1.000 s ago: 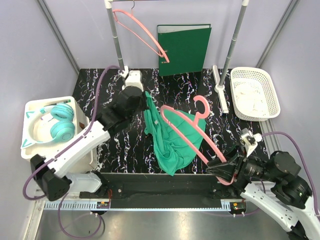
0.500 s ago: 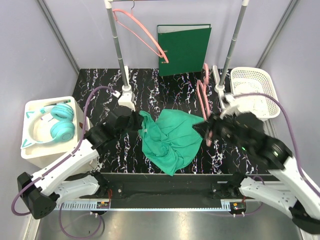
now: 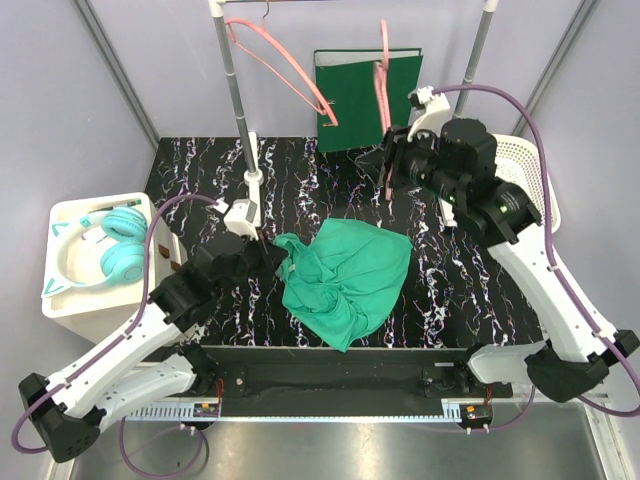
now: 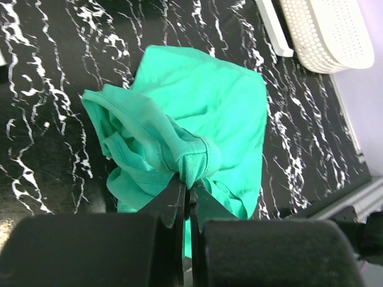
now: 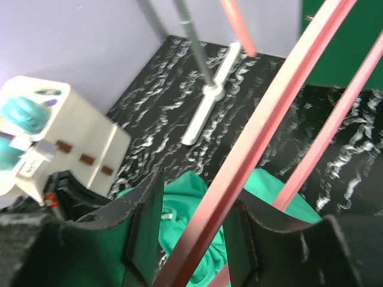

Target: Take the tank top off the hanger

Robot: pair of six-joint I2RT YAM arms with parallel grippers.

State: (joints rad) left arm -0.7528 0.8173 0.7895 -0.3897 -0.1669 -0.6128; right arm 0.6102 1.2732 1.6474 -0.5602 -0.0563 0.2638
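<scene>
Black marble-patterned tabletop point(image 3: 200, 180) is carrying the crumpled green fabric tank top point(image 3: 350, 275), which is lying in a heap at the centre, off the hanger. You are seeing the left gripper point(image 3: 275, 262) clamping a bunched fold at the garment's left edge. The left wrist view is showing both fingers pressed together on that fold point(image 4: 194, 164). The right gripper point(image 3: 392, 165) is clenching a bar of the pink plastic hanger point(image 3: 384, 60), holding it upright above the table's far side, in front of the green ring binder point(image 3: 350, 95). A second pink hanger point(image 3: 318, 98) is hanging from the overhead rail. A white mesh basket point(image 4: 326, 30) is sitting at the far right.
</scene>
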